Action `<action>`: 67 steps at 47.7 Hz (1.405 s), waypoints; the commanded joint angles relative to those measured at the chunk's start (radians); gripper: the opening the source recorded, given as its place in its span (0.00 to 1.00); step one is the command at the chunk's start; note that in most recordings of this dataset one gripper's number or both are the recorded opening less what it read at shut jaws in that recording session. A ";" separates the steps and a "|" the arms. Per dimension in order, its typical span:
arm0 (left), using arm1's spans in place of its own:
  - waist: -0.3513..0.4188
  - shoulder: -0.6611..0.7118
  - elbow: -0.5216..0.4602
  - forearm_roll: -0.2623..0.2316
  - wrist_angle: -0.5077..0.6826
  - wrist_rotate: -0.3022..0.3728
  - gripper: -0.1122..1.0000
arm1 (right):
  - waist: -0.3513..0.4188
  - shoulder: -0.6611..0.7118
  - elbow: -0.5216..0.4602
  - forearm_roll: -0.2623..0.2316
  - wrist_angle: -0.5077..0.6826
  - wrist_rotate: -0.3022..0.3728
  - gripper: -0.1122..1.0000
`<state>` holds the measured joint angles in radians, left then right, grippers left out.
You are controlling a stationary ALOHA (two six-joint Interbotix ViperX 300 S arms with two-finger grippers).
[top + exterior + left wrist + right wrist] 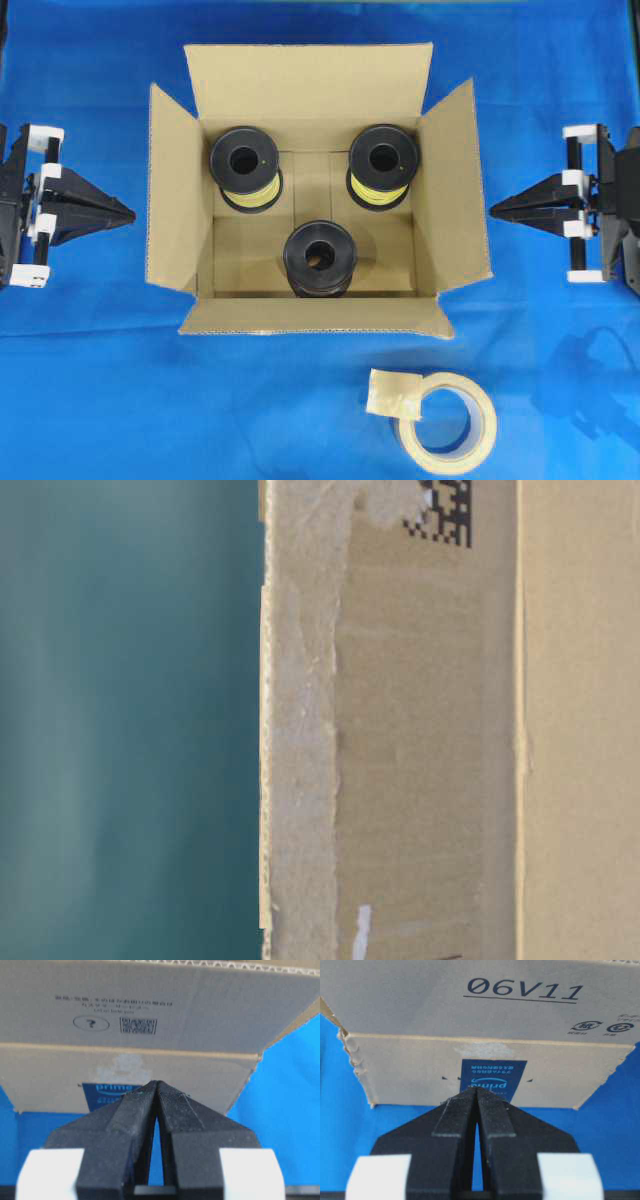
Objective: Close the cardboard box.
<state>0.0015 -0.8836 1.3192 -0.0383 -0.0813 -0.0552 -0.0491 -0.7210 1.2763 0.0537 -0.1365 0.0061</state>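
The cardboard box (180, 210) stands mid-table with all four flaps spread outward and its top open. Inside are three black spools (318, 256), two of them wound with yellow. My left gripper (128, 214) is shut and empty, pointing at the box's left flap from a short gap away. My right gripper (493, 209) is slightly open and empty, just clear of the right flap. The left wrist view shows the fingertips of the left gripper (157, 1082) meeting before the box wall (50, 1080). In the right wrist view, the right gripper (477, 1090) points at blue printed tape on the box (400, 1075).
A tan tape roll (445, 422) lies on the blue cloth in front of the box, right of centre. The table-level view is filled by a box side (420, 760) bearing old tape and a barcode label (445, 512).
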 commanded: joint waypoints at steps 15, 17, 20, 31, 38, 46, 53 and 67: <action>0.000 0.265 -0.060 -0.002 -0.295 0.014 0.10 | -0.002 0.190 -0.092 0.006 -0.160 0.002 0.10; 0.000 0.296 -0.080 -0.002 -0.302 0.015 0.10 | -0.002 0.212 -0.110 0.006 -0.164 0.000 0.10; 0.000 0.347 -0.115 -0.002 -0.304 0.018 0.10 | -0.002 0.242 -0.138 0.006 -0.169 0.000 0.10; 0.009 0.482 -0.221 0.000 -0.316 0.046 0.10 | -0.002 0.319 -0.221 0.005 -0.189 -0.003 0.10; 0.028 0.520 -0.255 0.000 -0.318 0.048 0.10 | -0.002 0.354 -0.255 0.005 -0.219 -0.003 0.10; 0.048 0.545 -0.287 -0.002 -0.318 0.058 0.10 | -0.005 0.388 -0.284 0.005 -0.249 -0.003 0.10; 0.066 0.592 -0.327 0.000 -0.328 0.060 0.10 | -0.014 0.448 -0.325 0.006 -0.262 -0.002 0.10; 0.078 0.729 -0.403 0.002 -0.328 0.081 0.10 | -0.014 0.609 -0.425 0.017 -0.258 -0.002 0.10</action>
<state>0.0752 -0.1749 0.9511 -0.0383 -0.4019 0.0230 -0.0614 -0.1273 0.8882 0.0629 -0.3850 0.0031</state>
